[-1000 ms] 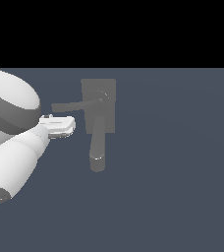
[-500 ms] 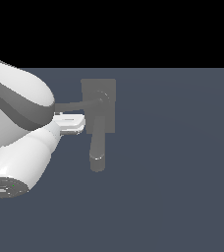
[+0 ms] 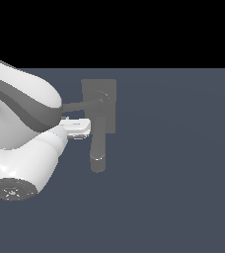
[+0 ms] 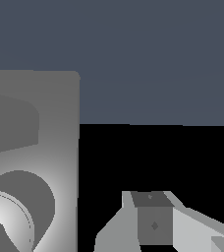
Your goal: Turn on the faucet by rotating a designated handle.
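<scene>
The matte grey faucet has a flat back plate, and its thick spout points toward the viewer in the exterior view. The slim handle runs from the round pivot toward the exterior view's left, and its far end is hidden behind my arm. My white gripper sits just below the handle and beside the spout, close to both; contact cannot be told. Its fingers show as one block with no gap and hold nothing. The wrist view shows the back plate and the rounded spout base.
My bulky white arm fills the exterior view's left side and covers the handle's tip. The faucet stands on a plain dark blue-grey floor.
My arm and gripper have moved toward the exterior view's right, from left of the faucet to just under the handle beside the spout. The handle has not visibly turned.
</scene>
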Robot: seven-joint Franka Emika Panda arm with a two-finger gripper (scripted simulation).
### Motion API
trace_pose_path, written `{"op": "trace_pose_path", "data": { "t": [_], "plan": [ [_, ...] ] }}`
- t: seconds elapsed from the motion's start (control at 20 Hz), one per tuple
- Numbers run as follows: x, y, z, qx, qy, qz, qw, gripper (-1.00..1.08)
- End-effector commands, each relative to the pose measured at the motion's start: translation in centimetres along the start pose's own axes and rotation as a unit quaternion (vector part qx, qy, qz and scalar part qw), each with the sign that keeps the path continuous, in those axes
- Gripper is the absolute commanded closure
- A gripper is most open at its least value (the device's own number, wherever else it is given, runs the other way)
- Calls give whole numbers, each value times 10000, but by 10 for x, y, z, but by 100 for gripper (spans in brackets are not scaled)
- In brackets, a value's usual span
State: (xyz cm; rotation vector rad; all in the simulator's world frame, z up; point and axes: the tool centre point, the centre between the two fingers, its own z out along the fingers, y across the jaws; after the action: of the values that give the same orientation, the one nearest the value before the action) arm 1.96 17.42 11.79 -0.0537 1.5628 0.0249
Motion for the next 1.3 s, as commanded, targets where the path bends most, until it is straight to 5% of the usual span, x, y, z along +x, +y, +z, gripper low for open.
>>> {"op": "trace_pose_path", "data": {
  "t": [0.0,1.25],
  "plan": [
    [3,-1,-1,-3,36,-20,10000,108],
    [-68,1,-1,4,60,-26,10000,108]
  ]
}}
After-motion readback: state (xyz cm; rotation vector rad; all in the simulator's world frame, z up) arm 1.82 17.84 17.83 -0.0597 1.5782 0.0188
